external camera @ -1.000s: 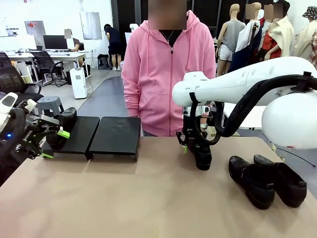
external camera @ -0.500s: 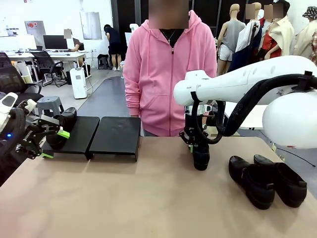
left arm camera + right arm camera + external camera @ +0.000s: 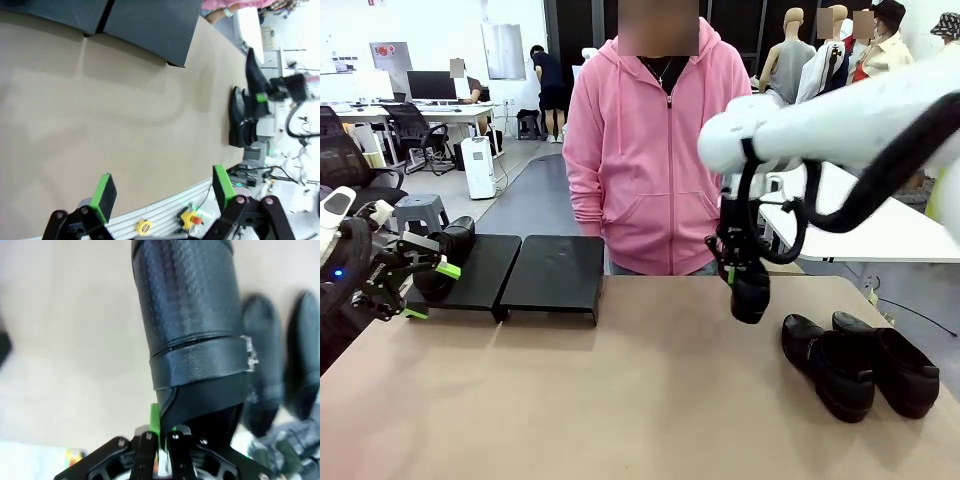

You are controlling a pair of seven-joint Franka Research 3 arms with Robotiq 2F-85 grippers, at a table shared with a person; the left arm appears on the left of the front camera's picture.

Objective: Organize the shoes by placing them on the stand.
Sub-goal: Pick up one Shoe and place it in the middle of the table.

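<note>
Above the table (image 3: 620, 400), right hand (image 3: 161, 429) grips 1 shoe (image 3: 187, 315); left hand (image 3: 162, 192) spread wide.

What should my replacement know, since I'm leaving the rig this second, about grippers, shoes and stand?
Left gripper: open, empty, beside the stand's left end.
Right gripper: jaws shut on the held shoe, roughly level above the table.
Done: placed shoe seems to sit on the stand's left end.
Left: place the held shoe, then the two shoes on the table's right.

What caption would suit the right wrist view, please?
Right gripper holds a glossy black leather loafer above the tan table.
</note>
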